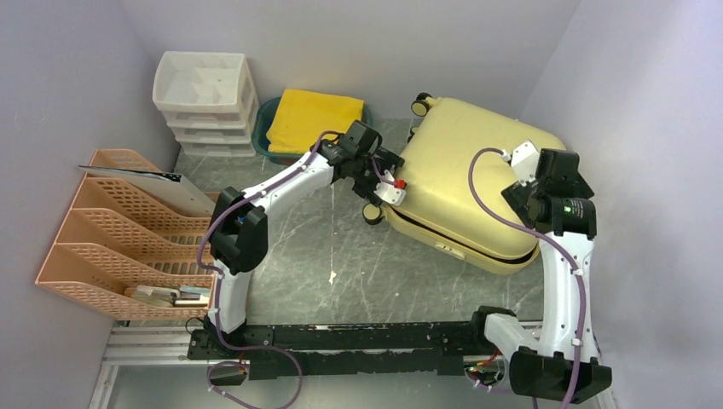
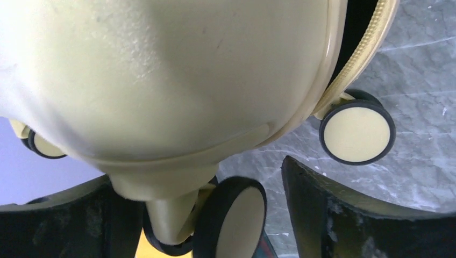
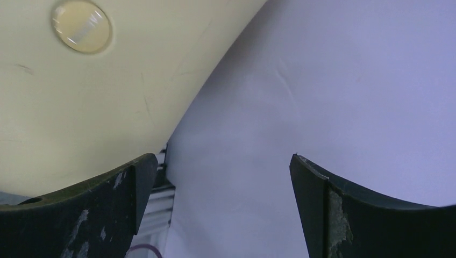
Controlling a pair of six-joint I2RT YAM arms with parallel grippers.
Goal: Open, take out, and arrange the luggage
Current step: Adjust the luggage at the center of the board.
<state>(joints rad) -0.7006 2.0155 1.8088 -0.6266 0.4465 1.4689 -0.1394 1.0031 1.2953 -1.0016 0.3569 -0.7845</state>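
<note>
Yellow luggage (image 1: 465, 183), part unzipped. Left gripper (image 2: 204, 185) wide around a wheel (image 2: 236, 215); right gripper (image 3: 221, 161) wide, empty. A pinched wheel may swivel, slip, and shove the luggage askew.

Bright, even light casts only faint shadows; the luggage (image 2: 161, 80) looks hard up close.

The luggage (image 1: 465, 183) is lying on the surface (image 1: 341, 247), the tray (image 1: 262, 126) sitting just left of it, the drawer unit (image 1: 205, 102) and file rack (image 1: 119, 230) farther left.
</note>
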